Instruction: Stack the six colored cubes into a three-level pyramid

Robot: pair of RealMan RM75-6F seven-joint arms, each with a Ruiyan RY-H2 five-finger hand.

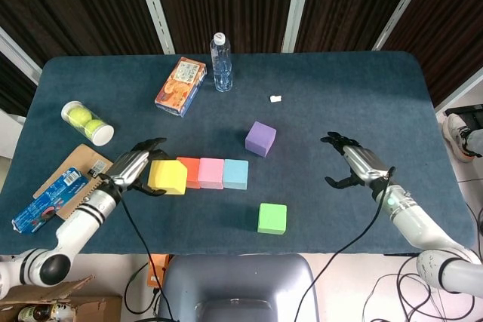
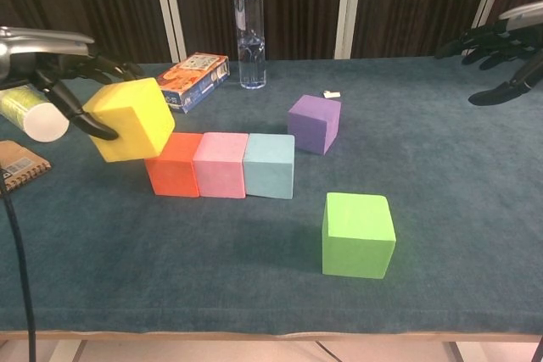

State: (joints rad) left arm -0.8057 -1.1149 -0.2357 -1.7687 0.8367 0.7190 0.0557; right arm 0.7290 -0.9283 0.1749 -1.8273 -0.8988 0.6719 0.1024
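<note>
The fingers [image 2: 93,125] of the left hand [image 1: 136,167] hold the yellow cube [image 2: 129,119] in the air, tilted, just left of the orange cube [image 2: 174,164] on the bench [image 2: 458,235], and the right hand [image 1: 361,165] hovers with fingers spread wide, holding nothing.

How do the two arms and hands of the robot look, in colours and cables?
Both hands, the left hand and the right hand, have silvery metal backs and black fingers. The forearms are white with black rings at the wrist. A thin black cable runs along each arm. A small green light shows on the right forearm.
</note>
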